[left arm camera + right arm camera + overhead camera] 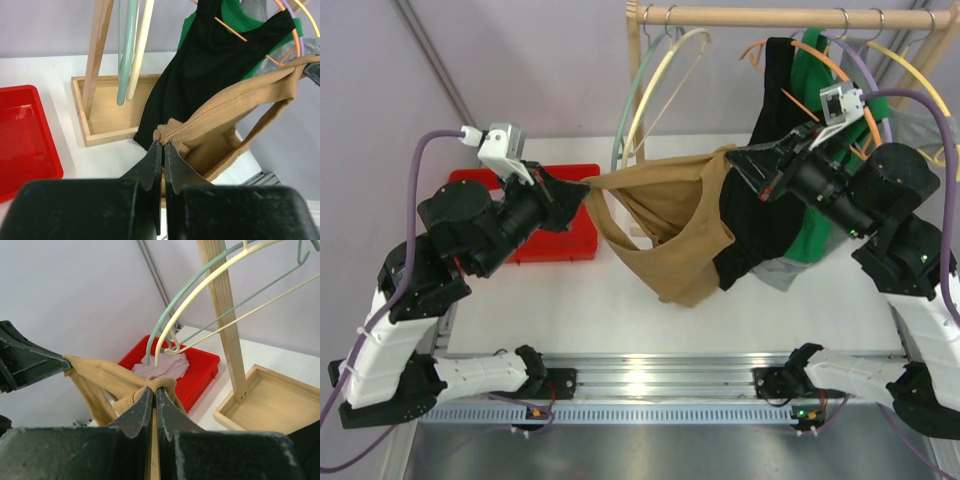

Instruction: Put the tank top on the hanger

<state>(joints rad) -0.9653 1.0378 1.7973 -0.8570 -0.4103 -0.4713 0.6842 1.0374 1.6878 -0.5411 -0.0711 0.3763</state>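
White tabletop (620,310) lies beneath the tan tank top (665,230), which hangs in the air, stretched between both arms. The left fingers (161,145) are clamped on one ribbed edge and the right fingers (154,390) are pinched tight on another. Lifting looks done. The cream hanger (167,322) hangs bare on the wooden rail (770,15), apart from the top, so threading both straps over it remains.
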